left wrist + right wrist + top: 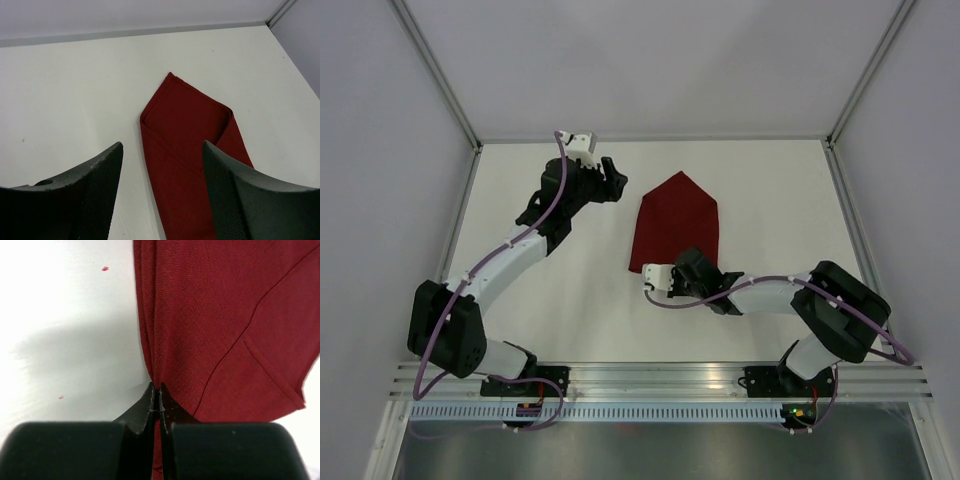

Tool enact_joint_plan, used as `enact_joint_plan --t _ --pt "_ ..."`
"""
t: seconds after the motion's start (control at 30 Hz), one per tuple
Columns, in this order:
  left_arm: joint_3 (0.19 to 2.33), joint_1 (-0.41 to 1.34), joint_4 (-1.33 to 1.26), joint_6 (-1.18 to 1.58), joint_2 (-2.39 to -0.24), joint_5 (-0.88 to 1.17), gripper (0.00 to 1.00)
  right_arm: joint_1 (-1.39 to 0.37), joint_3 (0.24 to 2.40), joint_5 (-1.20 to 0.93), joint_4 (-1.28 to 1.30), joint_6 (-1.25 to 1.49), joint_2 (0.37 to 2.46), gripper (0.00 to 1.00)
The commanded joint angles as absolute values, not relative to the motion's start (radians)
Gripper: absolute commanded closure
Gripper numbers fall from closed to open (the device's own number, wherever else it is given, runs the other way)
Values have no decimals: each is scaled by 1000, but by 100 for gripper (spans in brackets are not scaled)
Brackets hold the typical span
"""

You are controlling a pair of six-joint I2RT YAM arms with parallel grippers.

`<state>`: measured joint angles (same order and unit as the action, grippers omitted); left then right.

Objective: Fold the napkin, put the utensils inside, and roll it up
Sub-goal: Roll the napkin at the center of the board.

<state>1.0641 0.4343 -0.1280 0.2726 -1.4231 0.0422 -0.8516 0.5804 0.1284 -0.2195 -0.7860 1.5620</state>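
While right gripper [155, 387] clamps edge of folded napkin [215, 315], cloth spreading ahead and rightward on tabletop [580, 320], left gripper [161, 145] hangs open, napkin ahead of it. Fabric likely soft, light, limp: pinch all layers at edge.

Right of left pincer [614, 178]: napkin [677, 225]

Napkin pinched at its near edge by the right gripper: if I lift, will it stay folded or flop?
Probably flops: the napkin is thin woven cloth that bunches into pleats at the right gripper. Its loose folded flaps would likely fall open. It looks light, so dragging should slide it over the smooth table.
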Motion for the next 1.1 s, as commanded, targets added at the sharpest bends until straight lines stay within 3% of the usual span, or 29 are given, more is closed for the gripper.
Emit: enact_joint_plan --t 0.0,0.2,0.4,0.6,0.8,1.07 --pt "1000 439 -320 216 -1339 14 31 -789 667 -58 -40 -716 1542 95" --pt "848 442 -494 131 -1286 -28 31 -706 779 -218 110 -690 1585 95" --pt "641 483 -840 -98 -1250 43 30 -609 939 -404 305 -683 1675 95" --pt "502 506 -994 -195 -1145 84 28 -517 1117 -567 498 -693 1798 95" --pt "466 546 -911 -322 -1063 187 25 -463 1249 -666 655 -730 1905 95" --pt "408 687 -885 -462 -1092 120 25 -416 1353 -742 778 -759 1996 95"
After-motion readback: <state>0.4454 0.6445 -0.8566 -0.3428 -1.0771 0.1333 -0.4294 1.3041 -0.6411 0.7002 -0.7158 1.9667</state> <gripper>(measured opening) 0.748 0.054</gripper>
